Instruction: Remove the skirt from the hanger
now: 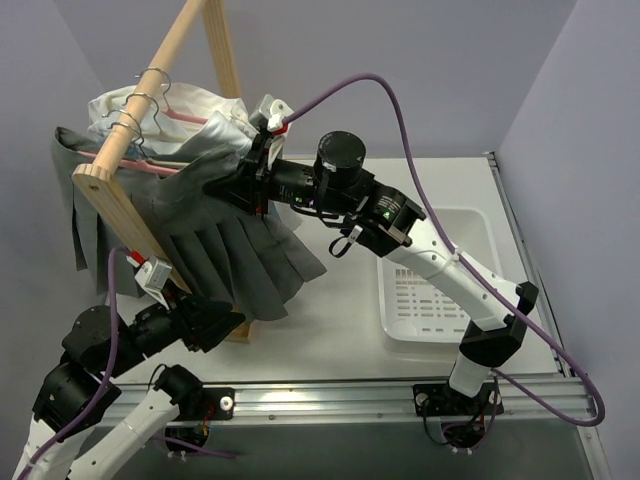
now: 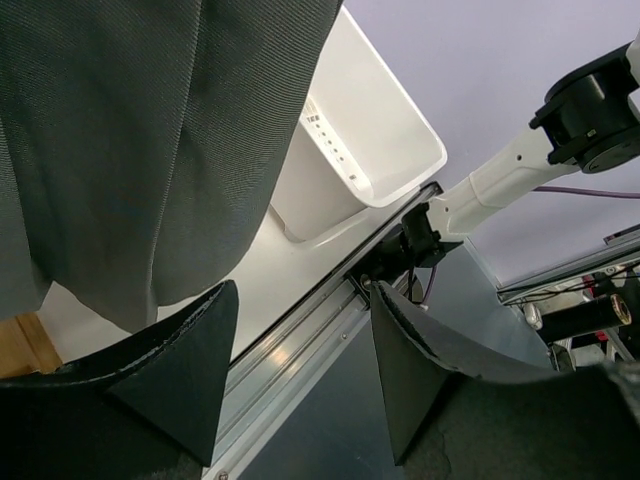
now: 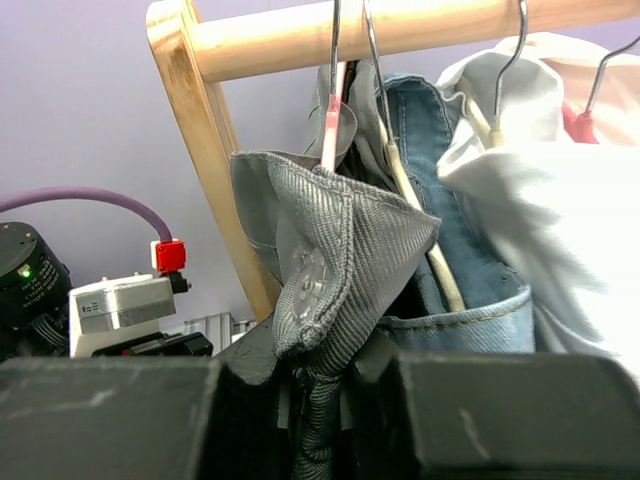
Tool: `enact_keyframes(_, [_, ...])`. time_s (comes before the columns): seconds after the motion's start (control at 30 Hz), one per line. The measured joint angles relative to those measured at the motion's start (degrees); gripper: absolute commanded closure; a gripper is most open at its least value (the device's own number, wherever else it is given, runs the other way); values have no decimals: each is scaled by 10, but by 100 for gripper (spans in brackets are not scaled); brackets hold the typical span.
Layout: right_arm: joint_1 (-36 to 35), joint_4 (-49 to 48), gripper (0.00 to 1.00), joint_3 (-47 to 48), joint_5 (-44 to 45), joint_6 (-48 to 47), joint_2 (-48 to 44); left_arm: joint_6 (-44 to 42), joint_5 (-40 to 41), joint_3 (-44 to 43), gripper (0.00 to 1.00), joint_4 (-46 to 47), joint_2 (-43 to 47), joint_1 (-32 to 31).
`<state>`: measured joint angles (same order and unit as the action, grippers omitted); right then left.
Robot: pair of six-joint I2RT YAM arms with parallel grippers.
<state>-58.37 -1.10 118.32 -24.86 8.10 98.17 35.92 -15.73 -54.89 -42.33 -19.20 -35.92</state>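
Item: one skirt (image 1: pixel 240 255), dark grey, pleated, plain waistband, wavy hem; we found it hung on one pink hanger (image 3: pixel 329 135) directly above the right gripper (image 3: pixel 320 400). One wooden rail (image 3: pixel 400 30) ran over that gripper; we counted four wire hooks (image 3: pixel 370 60) on it. Also listed: one cream hanger (image 3: pixel 405 185), one denim garment (image 3: pixel 440 150) and one white shirt (image 3: pixel 540 200), all just right of the pinched cloth. One white basket (image 1: pixel 400 330) lay below the right arm's elbow. The right arm reached across, its fingers closed tight on a fold of the waistband. The left gripper (image 2: pixel 300 370) was held low beneath the hem, pointed towards the basket, jaws apart and nothing between them; the hem hung just above its left finger (image 2: pixel 190 370), and we could not tell whether it touched.
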Motion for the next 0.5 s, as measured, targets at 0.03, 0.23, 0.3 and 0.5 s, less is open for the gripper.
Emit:
enact_keyframes(0.03, [2,-1,100,-1,0,1,-2,-2,-2,-2,36,0,-4,0])
enact_keyframes(0.23, [5,0,100,-34,9,5,-42,-11,-9,-37,37,2,-32,0])
enact_keyframes(0.3, [6,1,100,-60,14,5,-69,-13,-12,-53,39,6,-44,0])
enact_keyframes(0.5, [6,16,100,-145,28,5,-161,-15,-32,-111,50,42,-111,0])
